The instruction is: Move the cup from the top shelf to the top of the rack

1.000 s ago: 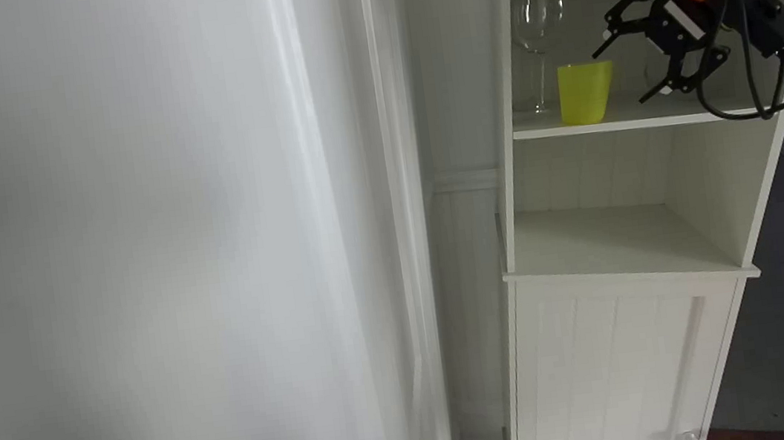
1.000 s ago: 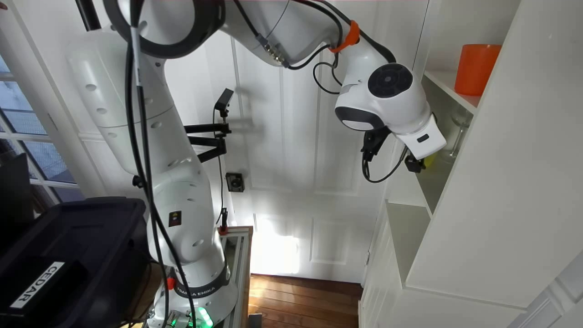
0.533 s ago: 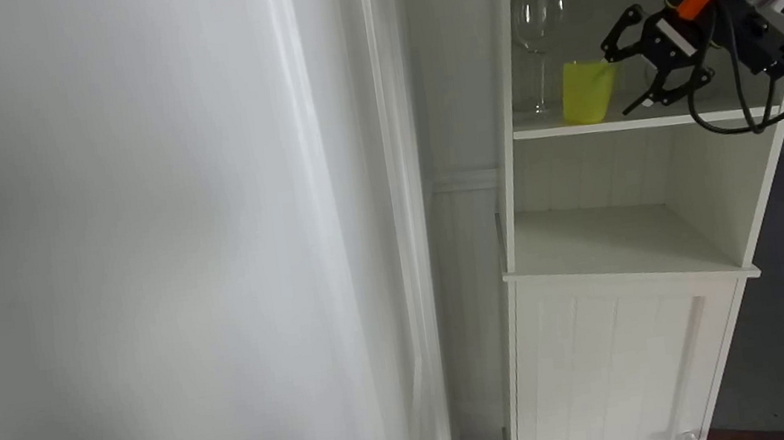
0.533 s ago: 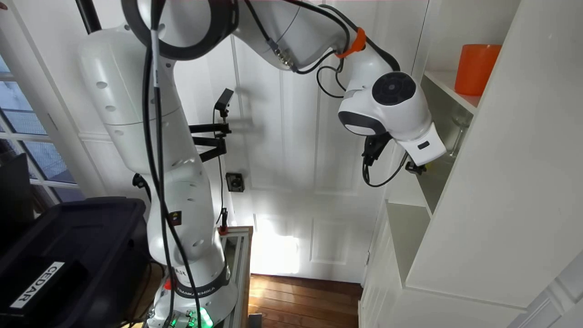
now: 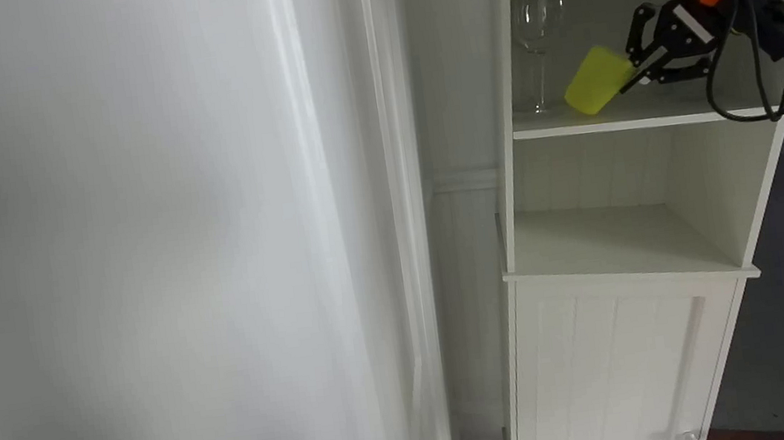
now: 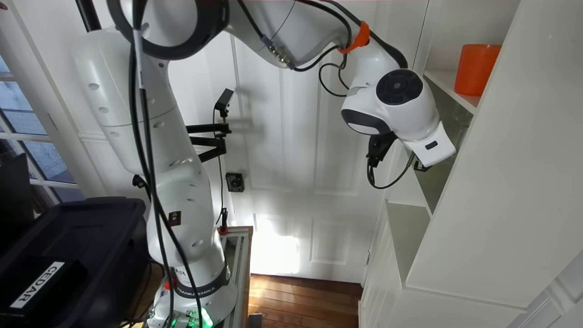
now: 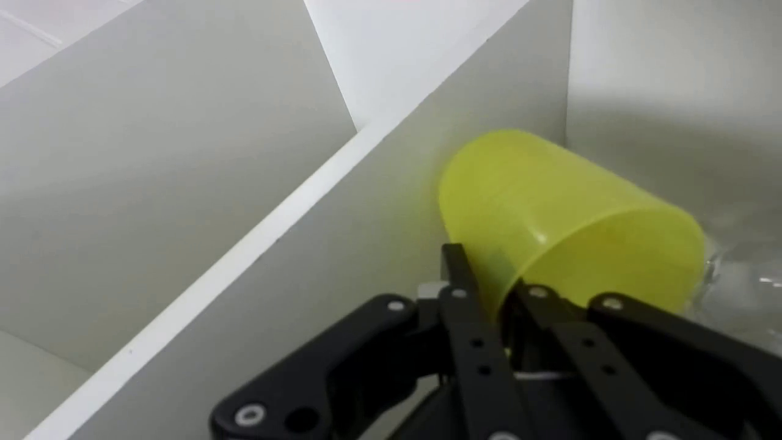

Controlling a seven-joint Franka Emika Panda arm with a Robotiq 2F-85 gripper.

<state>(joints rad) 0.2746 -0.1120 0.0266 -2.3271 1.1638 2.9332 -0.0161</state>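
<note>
"Pinching something, is the gripper (image 7: 487, 276)?"
"Yes, nearly closed on the side of the cup (image 7: 531, 189)."
"Where?"
"Tilted at the shelf (image 5: 649, 122), right of the glass (image 5: 538, 21) in an exterior view."

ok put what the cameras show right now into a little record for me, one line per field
held: yellow cup, tilted
grip: claw shut on the cup's wall, at its open end
below: white shelf; whether the cup touches it can't be told
same compartment: stemmed glass, upright
above: orange cup, upright on a higher shelf
</note>
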